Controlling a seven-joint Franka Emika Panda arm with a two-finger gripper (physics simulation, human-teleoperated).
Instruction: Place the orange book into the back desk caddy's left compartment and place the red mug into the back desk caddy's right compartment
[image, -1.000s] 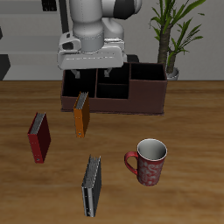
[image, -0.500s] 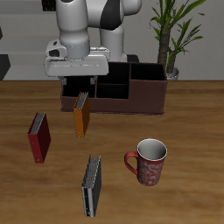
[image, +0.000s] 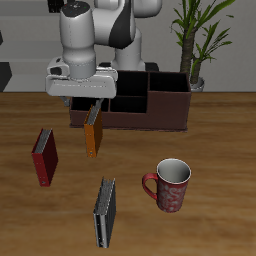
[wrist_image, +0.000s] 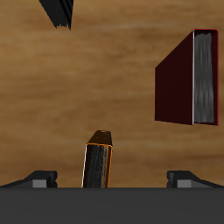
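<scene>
**Ana:** Since a second ago the arm has slid sideways along the front of the back desk caddy (image: 130, 100), from above its middle cells to over the orange book (image: 93, 133). Nothing on the worktop (image: 220, 150) has shifted.

**Ben:** And from the front, where does the book stand?

**Ana:** Upright on its edge, just before the caddy's front wall, near the end section. The end effector (image: 93, 104) hangs right above its top edge, not gripping yet. The red mug (image: 168, 184) sits well apart, nearer the front edge, mouth up, handle toward the grey-black book (image: 104, 212). The dark red book (image: 44, 156) lies beside the orange one.

**Ben:** The wrist camera?

**Ana:** It looks straight down. The book (wrist_image: 99, 159) shows as a narrow slab, pale pages between orange covers, standing between the two fingertips (wrist_image: 39, 178); they are spread wide, each well clear of a cover.

**Ben:** Its long axis?

**Ana:** The top edge runs front-to-back across the worktop, slightly skewed, so the covers face the fingers. Height is the longest dimension.

**Ben:** Risks?

**Ana:** I'd judge tipping. It stands closer to one finger, so that finger would touch first and could push the thin book over. A shallow pinch could also let it swing in the grip.
</scene>
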